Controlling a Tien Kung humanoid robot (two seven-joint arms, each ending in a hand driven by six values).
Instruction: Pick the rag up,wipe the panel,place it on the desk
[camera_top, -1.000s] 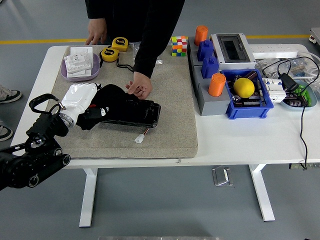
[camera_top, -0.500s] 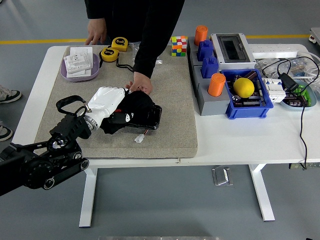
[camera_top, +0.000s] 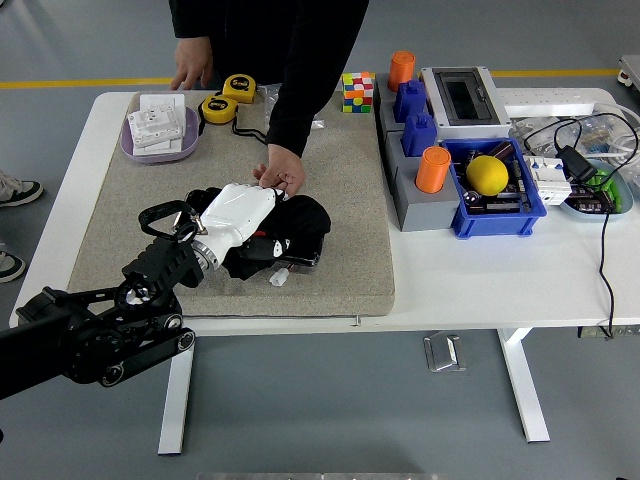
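Note:
My left hand, white with a black arm, comes in from the lower left and is shut on the black rag. It presses the rag onto the black panel, which lies on the grey mat. The rag and hand cover most of the panel. A white connector on a wire sticks out at the panel's near edge. A person stands at the far side; one hand rests on the panel's far edge, right beside my hand. My right hand is out of view.
The person's other hand rests at the table's far edge. A purple tray with papers and two yellow tape measures sit far left. A Rubik's cube, orange and blue blocks, a blue bin and cables stand to the right.
My left hand has slid to the right along the panel with the rag under it, bunching the rag toward the panel's right end. The person's hand stays on the far edge.

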